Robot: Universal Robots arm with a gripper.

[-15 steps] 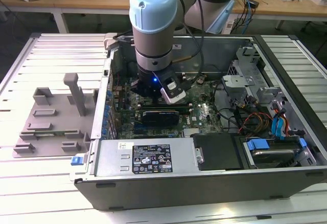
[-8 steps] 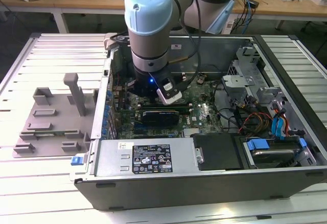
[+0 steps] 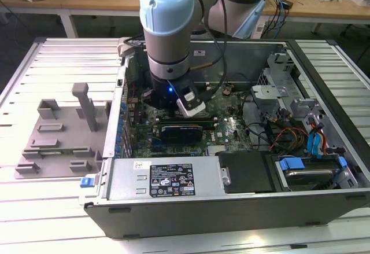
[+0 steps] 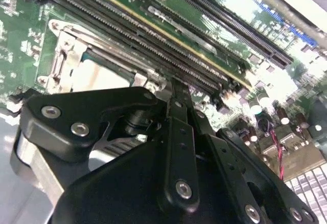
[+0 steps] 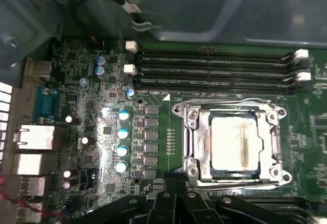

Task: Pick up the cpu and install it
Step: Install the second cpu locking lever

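The cpu (image 5: pixel 237 145) is a pale silvery square lying flat inside the metal socket frame (image 5: pixel 191 142) on the green motherboard; in the second wrist view the cpu (image 4: pixel 99 76) shows just beyond the black gripper linkage. My gripper (image 5: pixel 176 188) hovers a little off the socket's edge, beside the frame and not over the chip. Its fingers (image 4: pixel 173 99) stand pressed together with nothing visible between them. In the exterior view the arm's wrist (image 3: pixel 167 63) reaches down into the open computer case (image 3: pixel 231 208), covering the socket.
Long black memory slots (image 5: pixel 214 68) run beside the socket, and a row of capacitors (image 5: pixel 122 140) stands on its other side. A grey fixture plate (image 3: pixel 58 138) sits outside the case at the exterior view's left. Drive bays with blue tabs (image 3: pixel 306 164) and cables (image 3: pixel 283 135) crowd the right.
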